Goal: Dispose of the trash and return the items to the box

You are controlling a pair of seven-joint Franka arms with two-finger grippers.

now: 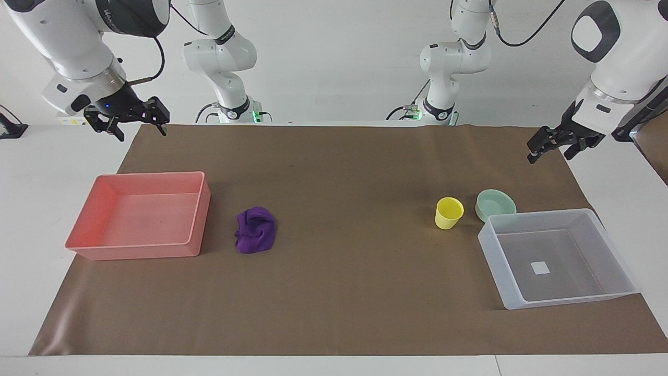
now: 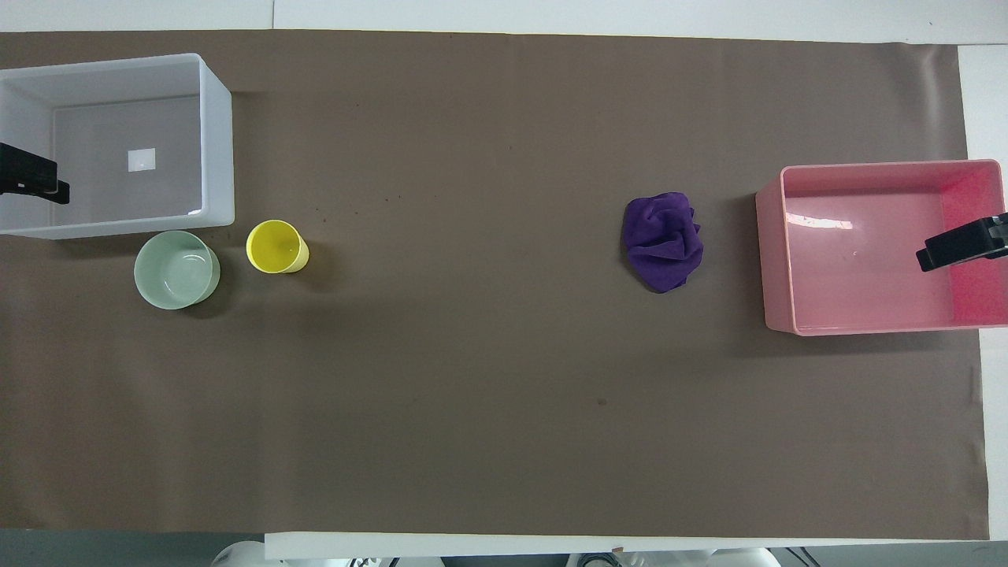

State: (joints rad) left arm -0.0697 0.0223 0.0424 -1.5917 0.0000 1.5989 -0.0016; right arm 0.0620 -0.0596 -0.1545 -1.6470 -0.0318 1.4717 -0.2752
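The purple cloth wad (image 1: 255,230) (image 2: 663,240) lies on the brown mat beside the pink tray. The yellow cup (image 1: 449,212) (image 2: 276,246) stands upright beside the mint-green bowl (image 1: 494,204) (image 2: 175,269). Both sit just outside the clear box (image 1: 493,261) (image 2: 216,142), nearer to the robots than it. The box holds nothing and shows its white label. My left gripper (image 1: 550,151) (image 2: 31,179) is open and empty, raised at the left arm's end of the table. My right gripper (image 1: 138,128) (image 2: 961,246) is open and empty, raised at the right arm's end.
The pink tray (image 1: 195,219) (image 2: 772,260) sits at the right arm's end of the mat with nothing in it. The brown mat (image 1: 339,292) covers most of the white table.
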